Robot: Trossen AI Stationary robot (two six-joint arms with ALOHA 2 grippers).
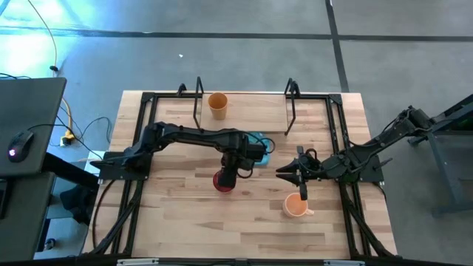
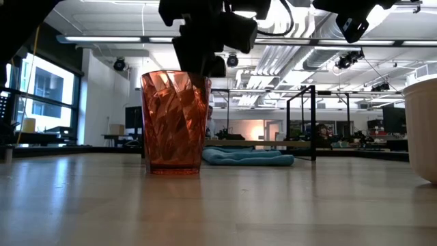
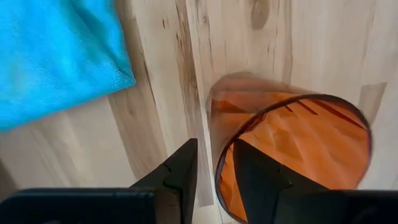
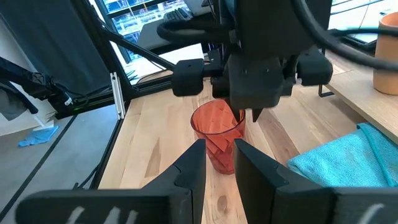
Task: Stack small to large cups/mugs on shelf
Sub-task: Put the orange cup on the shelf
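Observation:
The dark red ribbed cup stands upright on its base at mid-table; it also shows in the low view. My left gripper is above it, part open around its rim. The mustard-tan tumbler stands on the shelf's board at the far edge. The orange mug stands on the table near the right. My right gripper hovers just beyond the mug, slightly open and empty, facing the red cup. My left gripper has the cup's rim between its two fingers, one finger inside the cup and one outside. The fingers come from above, pointing down. The cup stands upright with its base on the table.
A blue cloth lies on the table between the red cup and the shelf, close to the left gripper. The shelf's black wire posts stand on both sides of the board. Bare tabletop lies toward the near edge.

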